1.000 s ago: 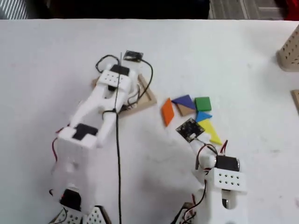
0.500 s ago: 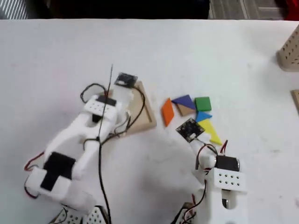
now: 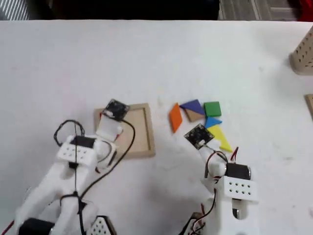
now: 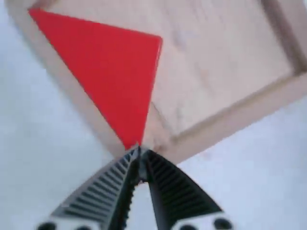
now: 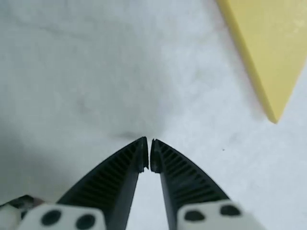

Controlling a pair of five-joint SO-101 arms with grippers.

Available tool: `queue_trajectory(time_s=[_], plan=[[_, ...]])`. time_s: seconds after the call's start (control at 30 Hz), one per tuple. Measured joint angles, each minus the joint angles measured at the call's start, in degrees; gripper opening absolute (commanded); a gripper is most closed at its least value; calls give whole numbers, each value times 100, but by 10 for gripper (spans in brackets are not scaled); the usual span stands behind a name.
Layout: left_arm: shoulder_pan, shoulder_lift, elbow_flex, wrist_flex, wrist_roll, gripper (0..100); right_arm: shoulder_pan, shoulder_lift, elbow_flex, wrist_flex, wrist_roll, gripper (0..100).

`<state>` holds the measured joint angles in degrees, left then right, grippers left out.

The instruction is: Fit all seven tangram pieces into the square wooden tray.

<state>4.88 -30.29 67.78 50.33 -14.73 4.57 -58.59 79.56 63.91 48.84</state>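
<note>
Pulled down and toward the left of the high view, the left arm now lies folded in the lower left corner, and the square wooden tray [image 3: 139, 132] has come with it, turning from a tilted pose to sit square with the frame edges, left of centre. Nearest the bottom edge, the right arm stands at lower right and has not shifted. Its right gripper [image 5: 147, 155] has its jaws drawn together over bare white table [image 3: 73, 58], close beside one point of the yellow triangle [image 5: 261, 52]. The left gripper [image 4: 140, 154] also has its jaws pressed together, the tips at one outer corner of the tray. Inside that corner lies the red triangle [image 4: 108, 72], flat on the tray floor with one long edge along the rim. Right of the tray, apart from it on the table, the other pieces sit in a loose cluster: an orange parallelogram [image 3: 175, 117], a dark blue triangle [image 3: 193, 106], a brown triangle [image 3: 194, 115] just below it, a green square [image 3: 212, 108] and a small light blue triangle [image 3: 212, 122]. Farther off, at the upper right edge, stands a pale perforated block [image 3: 303, 56].
</note>
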Motion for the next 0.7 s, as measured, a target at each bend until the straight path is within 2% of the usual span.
queue_trajectory(time_s=[0.13, 0.3, 0.4, 0.53, 0.7], plan=[[-158, -862, 492, 343, -484, 22, 0, 0, 0, 0, 0, 19], [-229, -1987, 897, 624, -598, 22, 0, 0, 0, 0, 0, 19], [-536, -2426, 862, 932, -598, 22, 0, 0, 0, 0, 0, 19], [-1099, -2549, 255, 1451, -589, 24, 0, 0, 0, 0, 0, 19], [-1029, -2567, -598, 1873, -290, 42, -9, 0, 0, 0, -167, 19]])
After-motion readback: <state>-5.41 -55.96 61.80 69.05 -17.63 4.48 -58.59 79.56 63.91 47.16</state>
